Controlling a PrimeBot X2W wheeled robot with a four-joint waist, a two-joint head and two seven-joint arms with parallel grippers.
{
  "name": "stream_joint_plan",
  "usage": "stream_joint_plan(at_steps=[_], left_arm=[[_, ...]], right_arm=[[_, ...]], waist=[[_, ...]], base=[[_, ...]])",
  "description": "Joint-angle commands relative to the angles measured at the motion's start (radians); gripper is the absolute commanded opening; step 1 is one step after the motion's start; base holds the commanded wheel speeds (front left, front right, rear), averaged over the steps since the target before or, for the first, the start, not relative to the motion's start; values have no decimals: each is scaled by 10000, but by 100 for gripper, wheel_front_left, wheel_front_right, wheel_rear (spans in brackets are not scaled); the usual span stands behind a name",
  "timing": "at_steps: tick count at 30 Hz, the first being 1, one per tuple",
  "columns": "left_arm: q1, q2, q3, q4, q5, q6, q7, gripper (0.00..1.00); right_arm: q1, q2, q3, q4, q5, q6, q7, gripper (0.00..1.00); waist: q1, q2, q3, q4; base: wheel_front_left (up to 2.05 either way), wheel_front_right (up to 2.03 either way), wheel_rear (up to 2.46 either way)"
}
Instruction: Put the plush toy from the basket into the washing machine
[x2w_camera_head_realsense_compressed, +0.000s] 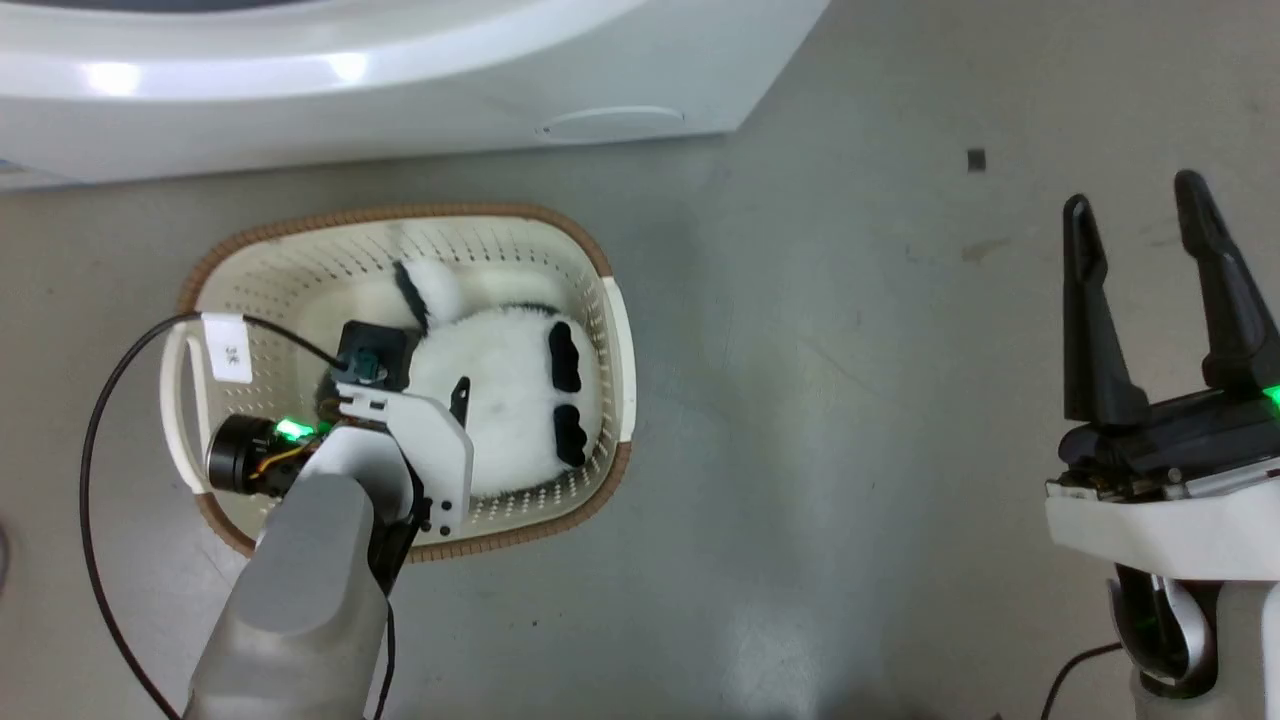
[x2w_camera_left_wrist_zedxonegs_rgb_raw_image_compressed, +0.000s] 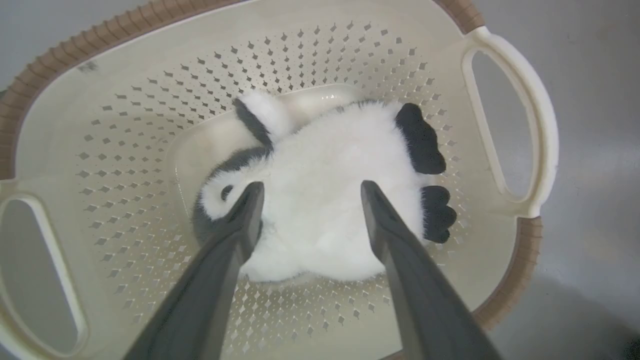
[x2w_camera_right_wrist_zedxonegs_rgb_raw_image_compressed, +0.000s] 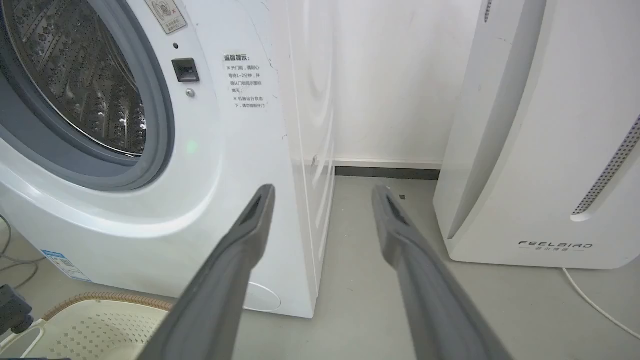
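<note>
Two fingers (x2w_camera_left_wrist_zedxonegs_rgb_raw_image_compressed: 225, 260) of the left gripper (x2w_camera_left_wrist_zedxonegs_rgb_raw_image_compressed: 310, 192), held apart, hang over the plush toy (x2w_camera_left_wrist_zedxonegs_rgb_raw_image_compressed: 320, 220) in the basket (x2w_camera_left_wrist_zedxonegs_rgb_raw_image_compressed: 150, 75).

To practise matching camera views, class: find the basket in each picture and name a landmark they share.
Head view: basket at left centre, just below the washing machine.
Left wrist view: basket spans nearly the whole picture, seen from above.
Right wrist view: basket at the lower left corner, before the washing machine.
Shared landmark: its brown woven rim, seen in all three.
</note>
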Motion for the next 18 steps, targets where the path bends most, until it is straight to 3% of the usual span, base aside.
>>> stream_joint_plan(at_steps=[1, 18], left_arm=[[-462, 89, -122, 373, -77, -47, 89, 100], [-1921, 200, -711, 2016, -403, -232, 407, 100]], right_arm=[[-308, 0, -2, -195, 135, -6, -123, 100], [-1010, 0, 51, -872, 335, -7, -456, 100]], waist=[[-2, 0, 428, -76], [-2, 0, 1963, -287]], base=[[0, 0, 0], [0, 0, 0]])
